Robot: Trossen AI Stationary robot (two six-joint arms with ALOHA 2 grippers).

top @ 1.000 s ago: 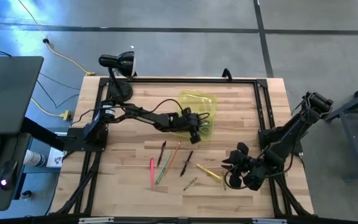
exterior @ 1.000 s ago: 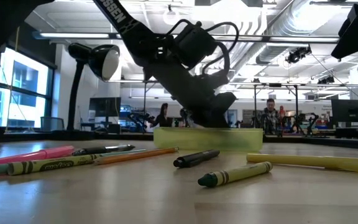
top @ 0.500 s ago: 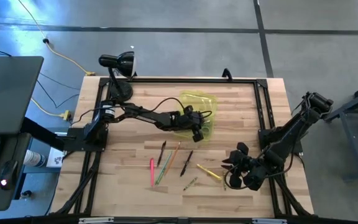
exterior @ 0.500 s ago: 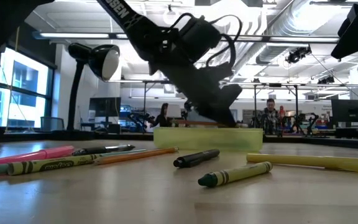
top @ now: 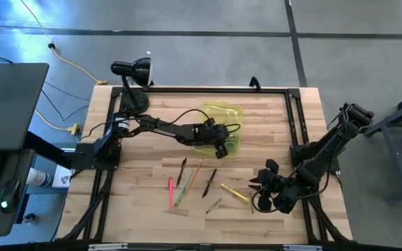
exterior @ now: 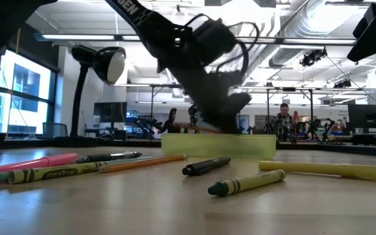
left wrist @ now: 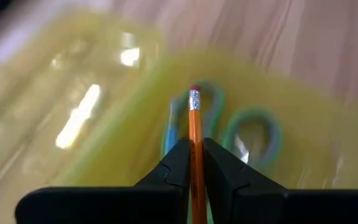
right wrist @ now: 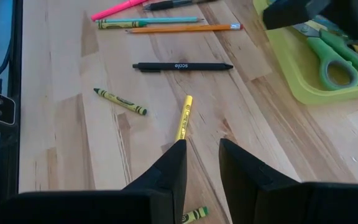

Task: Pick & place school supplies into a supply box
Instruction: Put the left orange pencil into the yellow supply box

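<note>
Left wrist view shows you the left gripper (left wrist: 195,163) pinching an orange pencil (left wrist: 194,134) over the box (left wrist: 104,93), above the scissors (left wrist: 247,127), likely to drop it in. Your right gripper (right wrist: 201,158), fingers spread, waits well apart.

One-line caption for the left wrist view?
Left pincer holds an orange pencil above green-handled scissors in the yellow-green box.

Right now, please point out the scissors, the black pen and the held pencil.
scissors (right wrist: 339,73): right wrist view, handle ring.
black pen (right wrist: 182,66): right wrist view, barrel middle.
pencil (left wrist: 195,127): left wrist view, orange shaft.
</note>
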